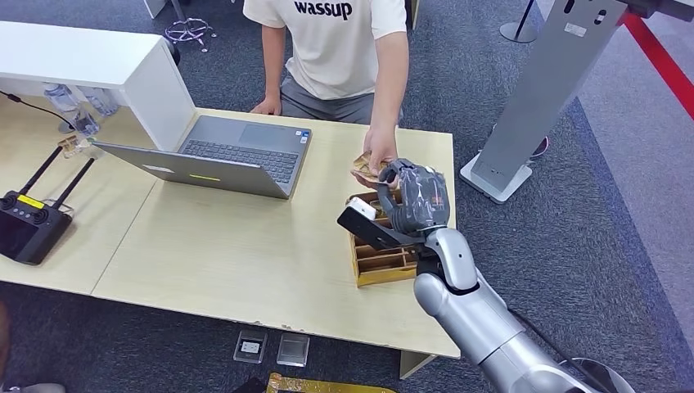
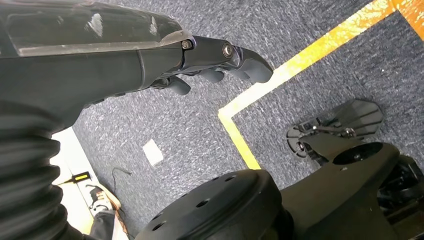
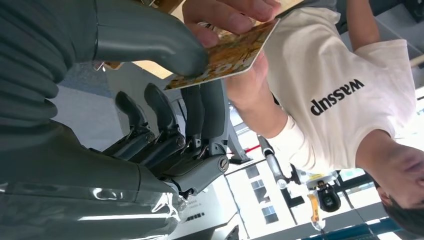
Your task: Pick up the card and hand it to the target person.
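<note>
The card (image 3: pixel 235 52), orange and patterned, rests against my right hand's (image 3: pixel 165 130) thick thumb, its dark fingers standing open. A person's hand (image 3: pixel 225 15) grips the same card from the other side. From the head view my right hand (image 1: pixel 417 196) is raised over the table's right end, above a wooden box (image 1: pixel 380 266), and meets the person's hand (image 1: pixel 379 151) at the card (image 1: pixel 364 168). The person (image 1: pixel 344 49), in a white T-shirt, sits behind the table. My left hand (image 2: pixel 210 65) hangs over the carpet, holding nothing, fingers loosely apart.
An open laptop (image 1: pixel 237 155) sits mid-table. A black controller with antennas (image 1: pixel 29 225) lies at the left. A white counter (image 1: pixel 90 57) and bottles (image 1: pixel 82 106) stand at the back left. A grey stand (image 1: pixel 540 90) rises beyond the table's right end.
</note>
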Controlling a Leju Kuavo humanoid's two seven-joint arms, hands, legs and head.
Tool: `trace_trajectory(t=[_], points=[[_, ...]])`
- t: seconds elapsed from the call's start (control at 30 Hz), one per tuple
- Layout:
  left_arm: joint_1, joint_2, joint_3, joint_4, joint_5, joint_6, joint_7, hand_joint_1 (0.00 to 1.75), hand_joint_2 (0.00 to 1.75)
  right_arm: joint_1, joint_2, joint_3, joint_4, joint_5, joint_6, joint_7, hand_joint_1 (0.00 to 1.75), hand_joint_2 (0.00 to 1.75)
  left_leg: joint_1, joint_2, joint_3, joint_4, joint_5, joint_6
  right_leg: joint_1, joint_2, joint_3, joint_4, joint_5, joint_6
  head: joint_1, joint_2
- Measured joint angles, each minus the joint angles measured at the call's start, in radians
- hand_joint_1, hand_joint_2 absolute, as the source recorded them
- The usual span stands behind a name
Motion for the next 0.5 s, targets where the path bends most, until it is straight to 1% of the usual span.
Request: trace_trajectory(t=[0.03,0.17,0.33,0.4,0.5], points=[[0.0,0.0,0.0,0.0,-0.001,-0.002,-0.001,0.0,1.75,0.0,0.002,0.0,0.005,0.0,0.0,0.0,0.0,1.75,0.0,0.0,0.0,0.0,0.0,0.0,0.0,0.0,0.0,0.0,0.0,0.0,0.0,0.0],[0.0,0.0,0.0,0.0,-0.004,-0.005,-0.006,0.0,0.0,0.0,0.005,0.0,0.019,0.0,0.0,0.004,0.0,1.75,0.0,0.0,0.0,0.0,0.0,0.0,0.0,0.0,0.0,0.0,0.0,0.0,0.0,0.0],[0.001,0.0,0.0,0.0,-0.002,-0.002,-0.009,0.0,0.0,0.002,0.006,-0.001,0.025,-0.015,0.0,0.007,0.0,1.75,0.0,0.0,0.0,0.0,0.0,0.0,0.0,0.0,0.0,0.0,0.0,0.0,-0.001,0.0],[0.002,0.0,0.0,0.0,-0.002,0.003,-0.009,0.0,0.0,0.008,0.006,-0.005,0.023,-0.05,0.002,-0.002,0.0,1.75,0.0,0.0,0.0,0.0,0.0,0.0,0.0,0.0,0.0,0.0,0.0,0.0,0.0,0.0],[0.005,0.0,0.0,0.0,-0.001,0.008,-0.009,0.0,0.0,0.024,0.005,-0.016,0.012,-0.138,0.018,-0.041,0.0,1.75,0.0,0.0,0.0,0.0,0.0,0.0,0.0,0.0,0.0,0.0,0.0,0.0,0.0,0.0]])
